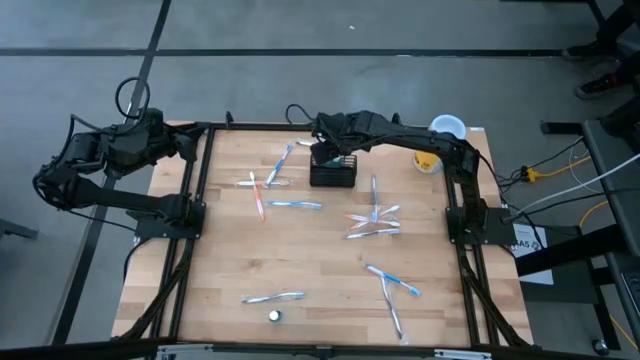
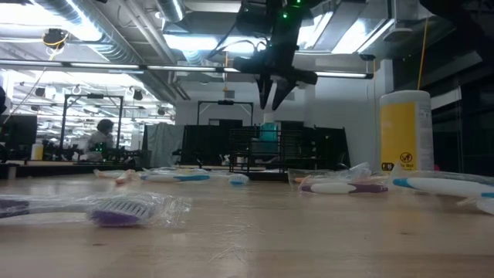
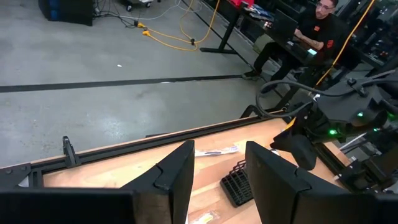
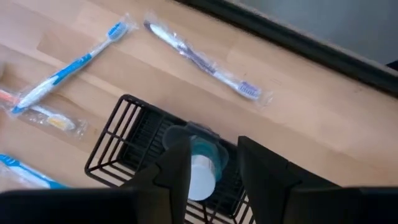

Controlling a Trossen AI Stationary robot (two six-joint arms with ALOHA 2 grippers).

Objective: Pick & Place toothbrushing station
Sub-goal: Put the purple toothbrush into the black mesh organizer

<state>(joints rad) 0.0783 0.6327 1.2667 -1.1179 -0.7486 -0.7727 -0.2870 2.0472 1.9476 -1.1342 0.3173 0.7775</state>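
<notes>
Here, your right gripper (image 4: 208, 165) hangs with fingers parted just above the black mesh caddy (image 1: 333, 172) at the table's (image 1: 230, 260) far middle, with a clear-blue item (image 4: 198, 158) at the fingertips; a skewed descent could tip the light caddy (it looks flimsy). The left gripper (image 3: 217, 177), also unclenched, waits at the left edge. Count one caddy, one yellow canister (image 2: 405, 131), roughly a dozen wrapped toothbrushes (image 1: 378, 226).
</notes>
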